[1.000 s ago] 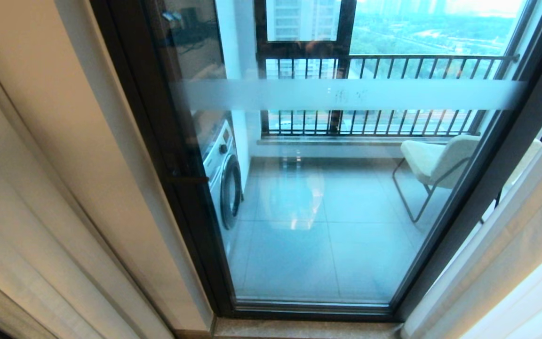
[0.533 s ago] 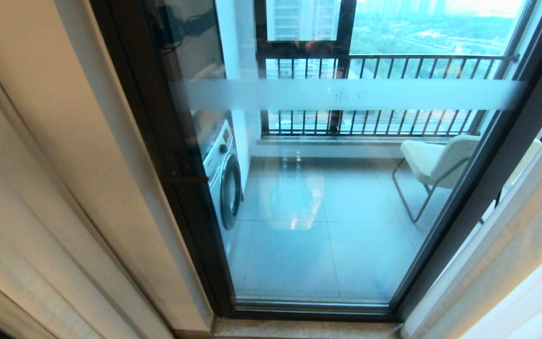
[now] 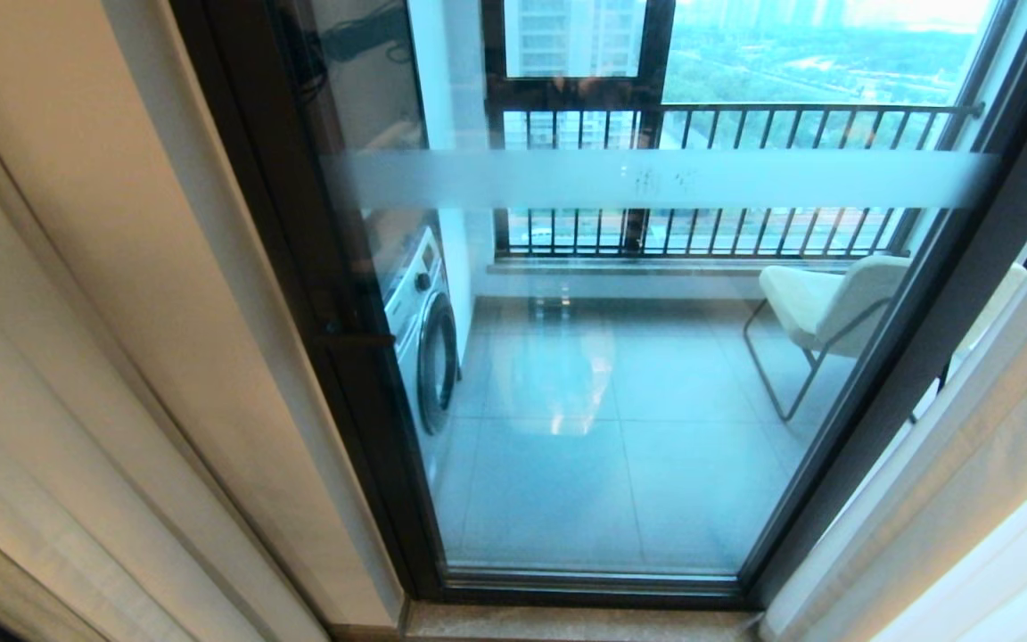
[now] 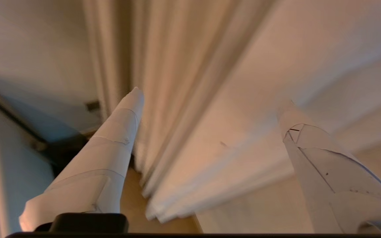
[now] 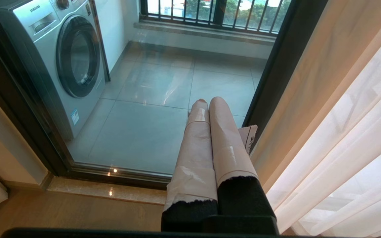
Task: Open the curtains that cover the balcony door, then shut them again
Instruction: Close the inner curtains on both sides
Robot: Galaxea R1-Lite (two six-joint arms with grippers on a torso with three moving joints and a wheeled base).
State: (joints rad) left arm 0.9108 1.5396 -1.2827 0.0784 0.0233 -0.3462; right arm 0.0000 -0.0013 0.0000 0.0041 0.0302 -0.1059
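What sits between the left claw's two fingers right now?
Nothing is gripped: in the left wrist view the left claw is open, with the curtains' folds showing behind the gap.

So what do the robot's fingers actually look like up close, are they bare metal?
No bare metal shows. The left gripper has two long, tapering fingers wrapped in pale tape, with seams and creases across them. The right gripper has the same rounded, tape-wrapped fingers, pinkish here, with ragged tape ends over a black base. A printed scrap of tape sticks out beside them. No cables show.
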